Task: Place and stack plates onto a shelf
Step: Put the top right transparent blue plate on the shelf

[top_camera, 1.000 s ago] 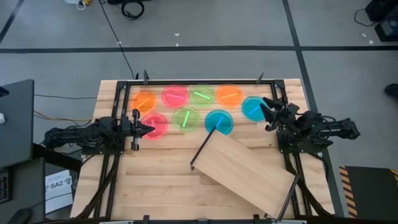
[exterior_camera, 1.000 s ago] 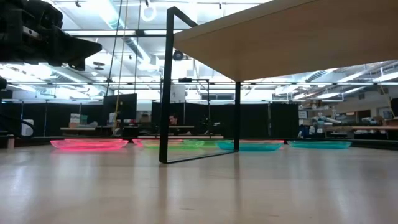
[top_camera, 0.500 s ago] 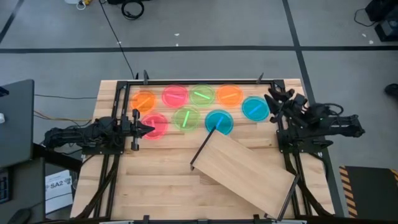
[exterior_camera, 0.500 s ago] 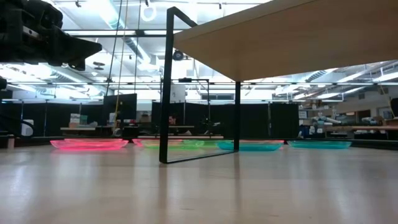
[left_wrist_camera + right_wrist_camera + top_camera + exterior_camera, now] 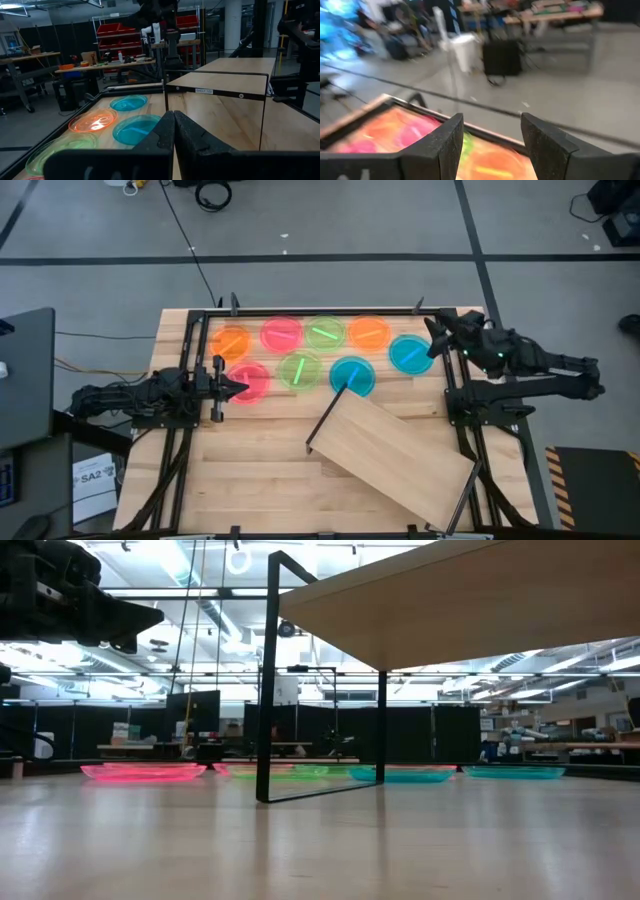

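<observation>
Table: shelf at 5 o'clock, empty; right gripper half open nr blue plate, left gripper closed.

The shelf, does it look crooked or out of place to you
Yes. The shelf sits askew, turned diagonally to the tabletop's edges, one corner nearly at the blue plate. No plates are on it.

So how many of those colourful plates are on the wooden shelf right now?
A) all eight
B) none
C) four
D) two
B: seen from above, the shelf has a bare top, while all eight plates lie on the table beyond it.
</observation>
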{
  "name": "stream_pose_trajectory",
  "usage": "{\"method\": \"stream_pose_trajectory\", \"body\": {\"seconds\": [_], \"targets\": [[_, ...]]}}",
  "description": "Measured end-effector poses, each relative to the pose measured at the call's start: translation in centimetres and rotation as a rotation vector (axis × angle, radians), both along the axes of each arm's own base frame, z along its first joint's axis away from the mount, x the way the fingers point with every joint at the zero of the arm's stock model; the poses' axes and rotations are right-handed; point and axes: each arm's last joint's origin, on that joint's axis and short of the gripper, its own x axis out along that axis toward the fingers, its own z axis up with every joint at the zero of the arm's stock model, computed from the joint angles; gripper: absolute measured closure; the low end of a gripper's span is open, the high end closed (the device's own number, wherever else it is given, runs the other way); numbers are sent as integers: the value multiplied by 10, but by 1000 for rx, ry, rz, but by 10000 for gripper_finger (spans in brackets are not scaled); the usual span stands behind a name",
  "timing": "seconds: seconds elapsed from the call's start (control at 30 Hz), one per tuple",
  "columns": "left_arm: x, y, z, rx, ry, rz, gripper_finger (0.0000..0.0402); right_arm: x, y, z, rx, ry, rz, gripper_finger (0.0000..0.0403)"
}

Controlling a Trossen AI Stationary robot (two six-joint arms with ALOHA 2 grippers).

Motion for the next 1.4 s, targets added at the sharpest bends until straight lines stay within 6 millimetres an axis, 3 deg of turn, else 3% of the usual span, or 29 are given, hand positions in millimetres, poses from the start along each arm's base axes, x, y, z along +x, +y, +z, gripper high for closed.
{"method": "stream_pose_trajectory", "body": {"seconds": [0.3, 0.6, 0.9, 1.13, 1.4], "targets": [[0, 0, 0, 0, 0, 1, 392, 12, -23, -7, 239, 120, 6, 198], [0, 0, 0, 0, 0, 0, 392, 26, -67, -28, 408, 256, -33, 198], [0, 0, 0, 0, 1, 0, 392, 24, -105, -54, 584, 376, -96, 198], [0, 0, 0, 0, 1, 0, 392, 21, -121, -70, 670, 466, -139, 198], [0, 0, 0, -1, 1, 0, 392, 25, -125, -82, 753, 513, -153, 198]]}}
